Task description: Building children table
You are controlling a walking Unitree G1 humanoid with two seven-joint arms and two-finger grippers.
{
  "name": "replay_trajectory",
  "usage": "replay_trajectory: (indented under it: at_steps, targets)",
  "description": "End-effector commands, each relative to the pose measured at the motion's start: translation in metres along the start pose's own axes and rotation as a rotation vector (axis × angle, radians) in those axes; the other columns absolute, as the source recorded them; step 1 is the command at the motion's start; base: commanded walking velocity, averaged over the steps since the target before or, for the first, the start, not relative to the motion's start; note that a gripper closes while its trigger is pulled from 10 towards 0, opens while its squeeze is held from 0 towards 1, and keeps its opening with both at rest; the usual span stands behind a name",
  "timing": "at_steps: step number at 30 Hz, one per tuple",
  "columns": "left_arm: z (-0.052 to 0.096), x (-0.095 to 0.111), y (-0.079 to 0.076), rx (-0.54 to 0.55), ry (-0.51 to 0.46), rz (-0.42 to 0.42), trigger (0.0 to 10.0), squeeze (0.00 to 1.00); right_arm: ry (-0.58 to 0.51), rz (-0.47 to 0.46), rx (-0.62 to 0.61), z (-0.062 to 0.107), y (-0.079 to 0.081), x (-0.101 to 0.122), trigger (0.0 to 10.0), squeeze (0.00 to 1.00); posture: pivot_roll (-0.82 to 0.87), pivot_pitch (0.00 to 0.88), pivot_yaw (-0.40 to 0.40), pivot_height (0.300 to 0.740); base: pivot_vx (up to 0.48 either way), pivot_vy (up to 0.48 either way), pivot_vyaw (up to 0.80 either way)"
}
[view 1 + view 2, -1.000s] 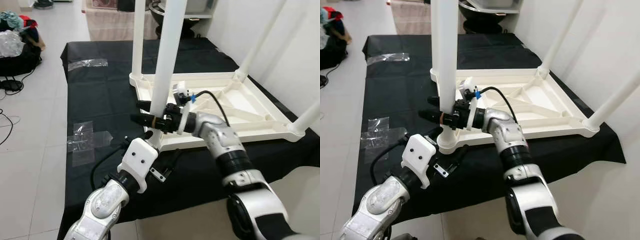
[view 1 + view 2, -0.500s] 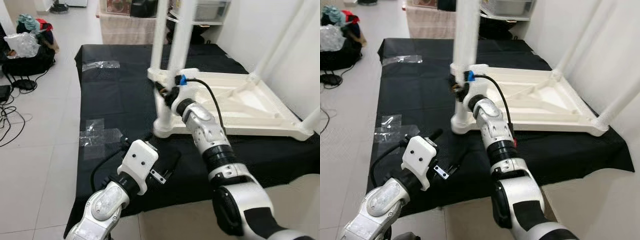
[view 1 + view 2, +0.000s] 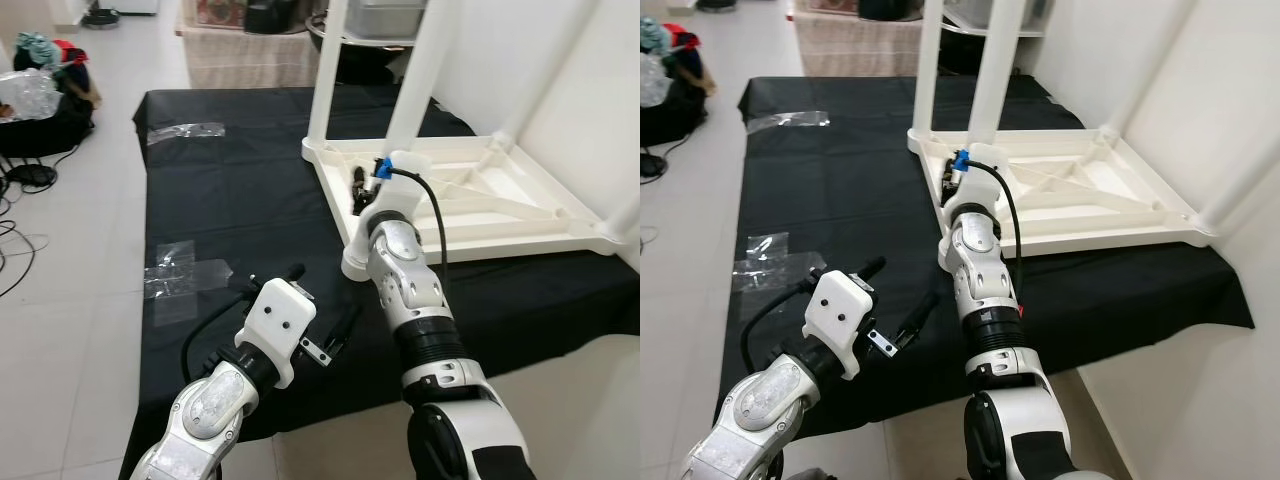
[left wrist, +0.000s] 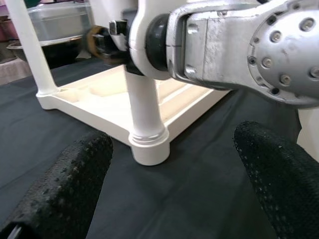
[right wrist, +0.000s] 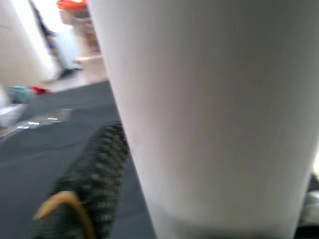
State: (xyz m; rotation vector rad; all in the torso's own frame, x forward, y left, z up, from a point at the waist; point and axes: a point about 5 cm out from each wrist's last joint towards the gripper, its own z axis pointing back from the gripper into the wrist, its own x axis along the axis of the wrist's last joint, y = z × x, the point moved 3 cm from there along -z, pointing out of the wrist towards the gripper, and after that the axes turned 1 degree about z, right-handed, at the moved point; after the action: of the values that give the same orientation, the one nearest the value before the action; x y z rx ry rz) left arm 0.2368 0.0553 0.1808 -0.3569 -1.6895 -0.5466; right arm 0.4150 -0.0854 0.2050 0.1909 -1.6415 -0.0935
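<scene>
A white children's table (image 3: pixel 500 210) lies upside down on a black cloth (image 3: pixel 230 200), its legs pointing up. The near-corner leg (image 3: pixel 415 80) stands in its socket (image 3: pixel 352 265). My right gripper (image 3: pixel 362 188) is low on that leg, open around it. In the right wrist view the leg (image 5: pixel 209 109) sits close to one black finger (image 5: pixel 94 184). My left gripper (image 3: pixel 320 296) hovers open above the cloth, just in front of the socket, with nothing between its fingers (image 4: pixel 65 184).
Three more legs rise at the other corners (image 3: pixel 325 70) (image 3: pixel 545 80) (image 3: pixel 625 215). Clear tape pieces (image 3: pixel 180 275) stick to the cloth. Bags and clothes (image 3: pixel 40 90) and cables (image 3: pixel 15 230) lie on the tiled floor at left. A white wall runs close on the right.
The camera has shifted. My right arm has swung round in front of the leg, with the gripper now pointing away from me instead of to the left. The left arm holds its place.
</scene>
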Motion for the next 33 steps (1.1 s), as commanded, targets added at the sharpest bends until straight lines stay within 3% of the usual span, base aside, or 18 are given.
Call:
replay_trajectory:
  at_steps: [1,2,3,5,7,8,9,10,11,12,13,24,25,27,29,31,32,33]
  targets:
    - [0.000,-0.002,-0.002,-0.002,0.006,0.006,10.0,0.00,-0.022,-0.002,0.050,-0.007,0.000,0.009,10.0,1.00,0.08,0.046,-0.124,0.740,0.000,0.000,0.00]
    - [0.000,-0.002,-0.002,-0.002,0.006,0.005,10.0,0.00,0.014,0.003,0.113,-0.011,-0.003,0.009,10.0,0.00,0.08,0.046,-0.121,0.740,0.000,0.000,0.00]
    - [0.000,-0.002,-0.002,-0.002,0.006,0.005,10.0,0.00,0.014,0.003,0.113,-0.011,-0.003,0.009,10.0,0.00,0.08,0.046,-0.121,0.740,0.000,0.000,0.00]
    - [0.000,-0.001,-0.002,-0.002,0.005,0.006,10.0,0.00,0.068,-0.036,0.249,-0.014,-0.001,0.007,10.0,0.00,0.08,0.046,-0.121,0.740,0.000,0.000,0.00]
    - [-0.002,-0.001,-0.002,-0.005,0.002,0.005,10.0,0.00,0.134,-0.057,0.573,-0.004,0.009,0.004,10.0,0.00,0.08,0.045,-0.123,0.740,0.000,0.000,0.00]
    - [-0.002,-0.001,-0.002,-0.005,0.002,0.005,10.0,0.00,0.134,-0.057,0.573,-0.004,0.009,0.004,10.0,0.00,0.08,0.045,-0.123,0.740,0.000,0.000,0.00]
    - [-0.002,-0.001,-0.002,-0.007,0.000,0.004,10.0,0.00,0.165,-0.084,0.894,0.021,0.019,0.005,10.0,0.00,0.08,0.043,-0.122,0.740,0.000,0.000,0.00]
    - [-0.002,-0.001,-0.002,-0.007,0.000,0.004,10.0,0.00,0.165,-0.084,0.894,0.021,0.019,0.005,10.0,0.00,0.08,0.043,-0.122,0.740,0.000,0.000,0.00]
    - [-0.002,-0.001,-0.002,-0.007,0.000,0.004,10.0,0.00,0.173,-0.091,1.040,0.035,0.024,0.005,10.0,0.00,0.08,0.043,-0.124,0.740,0.000,0.000,0.00]
    - [-0.002,-0.001,-0.002,-0.007,0.000,0.004,10.0,0.00,0.173,-0.091,1.040,0.035,0.024,0.005,10.0,0.00,0.08,0.043,-0.124,0.740,0.000,0.000,0.00]
    - [-0.002,-0.001,-0.002,-0.006,0.001,0.004,10.0,0.00,0.207,-0.095,1.210,0.051,0.031,0.001,10.0,0.00,0.09,0.044,-0.124,0.740,0.000,0.000,0.00]
    - [0.000,0.000,-0.003,-0.001,0.001,0.005,10.0,0.00,0.206,-0.094,1.266,0.047,0.048,-0.007,10.0,0.00,0.09,0.048,-0.127,0.740,0.000,0.000,0.00]
    - [0.000,0.000,-0.003,-0.001,0.002,0.005,10.0,0.00,0.196,-0.098,1.230,0.043,0.050,-0.007,0.0,0.00,0.09,0.045,-0.125,0.740,0.000,0.000,0.00]
    - [0.000,0.000,-0.002,-0.002,0.003,0.004,10.0,0.00,0.149,-0.080,1.065,0.029,0.047,-0.005,0.0,0.00,0.09,0.041,-0.127,0.740,0.000,0.000,0.00]
    - [0.000,0.000,-0.002,-0.002,0.003,0.004,10.0,0.00,0.149,-0.080,1.065,0.029,0.047,-0.005,0.0,0.00,0.09,0.041,-0.127,0.740,0.000,0.000,0.00]
    - [0.000,-0.001,-0.003,-0.004,0.003,0.004,10.0,0.00,0.113,-0.074,0.910,0.017,0.042,-0.001,0.0,0.00,0.09,0.039,-0.126,0.740,0.000,0.000,0.00]
    - [0.000,-0.001,-0.003,-0.004,0.003,0.004,10.0,0.00,0.113,-0.074,0.910,0.017,0.042,-0.001,0.0,0.00,0.09,0.039,-0.126,0.740,0.000,0.000,0.00]
    - [-0.001,-0.001,-0.003,-0.006,0.003,0.005,10.0,0.00,0.086,-0.069,0.756,0.007,0.033,0.002,0.0,0.00,0.09,0.036,-0.122,0.740,0.000,0.000,0.00]
